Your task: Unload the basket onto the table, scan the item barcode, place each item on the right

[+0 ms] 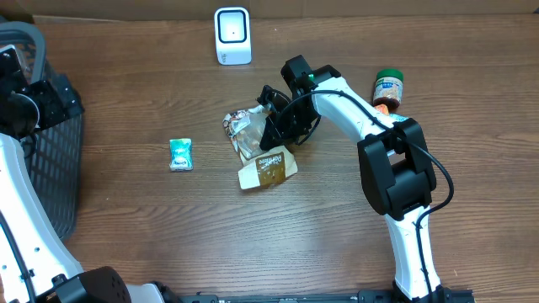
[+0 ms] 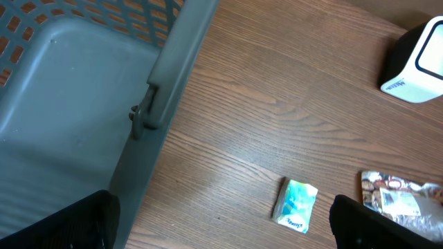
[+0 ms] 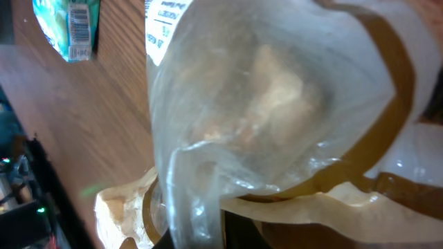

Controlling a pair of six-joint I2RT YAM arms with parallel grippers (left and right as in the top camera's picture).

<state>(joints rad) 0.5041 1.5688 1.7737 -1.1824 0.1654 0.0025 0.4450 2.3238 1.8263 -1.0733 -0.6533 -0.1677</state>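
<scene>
A crumpled clear plastic snack bag lies mid-table, and my right gripper is shut on its right edge. In the right wrist view the bag fills the frame, its film pinched between the dark fingers at my right gripper. The white barcode scanner stands at the back of the table, also in the left wrist view. My left gripper hangs open beside the basket, nothing between its fingers.
The front end of the bag is tan. A small green packet sits to the left. A jar with a green lid stands at the right. A grey basket occupies the left edge.
</scene>
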